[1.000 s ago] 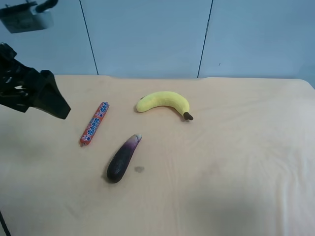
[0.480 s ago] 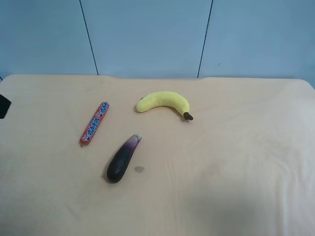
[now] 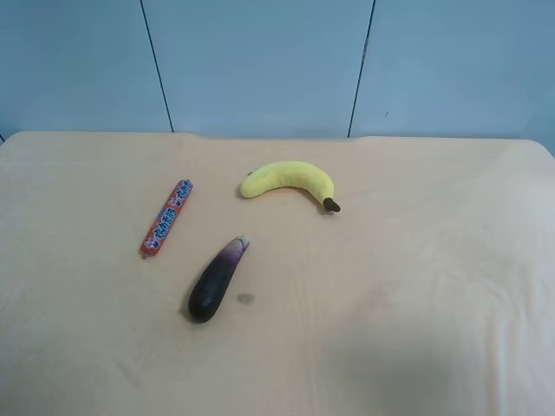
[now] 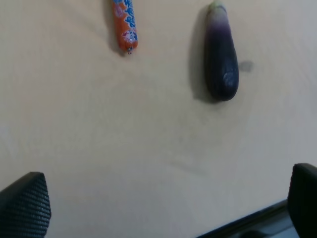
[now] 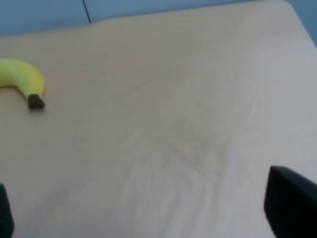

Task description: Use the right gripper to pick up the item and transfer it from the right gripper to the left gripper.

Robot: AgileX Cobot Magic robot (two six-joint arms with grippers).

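Note:
The toy eggplant (image 3: 217,279) lies on the beige table, dark purple with its pale stem end pointing away toward the banana. It also shows in the left wrist view (image 4: 221,54), lying apart from the left gripper (image 4: 163,203), whose two black fingers (image 4: 25,206) stand wide apart with nothing between them. The right gripper (image 5: 148,213) is also open and empty, its fingertips (image 5: 292,208) over bare table; the eggplant is out of that view. Neither arm shows in the exterior high view.
A yellow banana (image 3: 290,179) lies behind the eggplant and also shows in the right wrist view (image 5: 22,77). A red-and-blue sausage stick (image 3: 166,217) lies to the view's left of the eggplant, also in the left wrist view (image 4: 125,25). A small dark spot (image 3: 246,299) marks the table (image 3: 416,286).
The black arm at the exterior high view's left edge has pulled back out of that view. The eggplant, banana and sausage stick have not moved.

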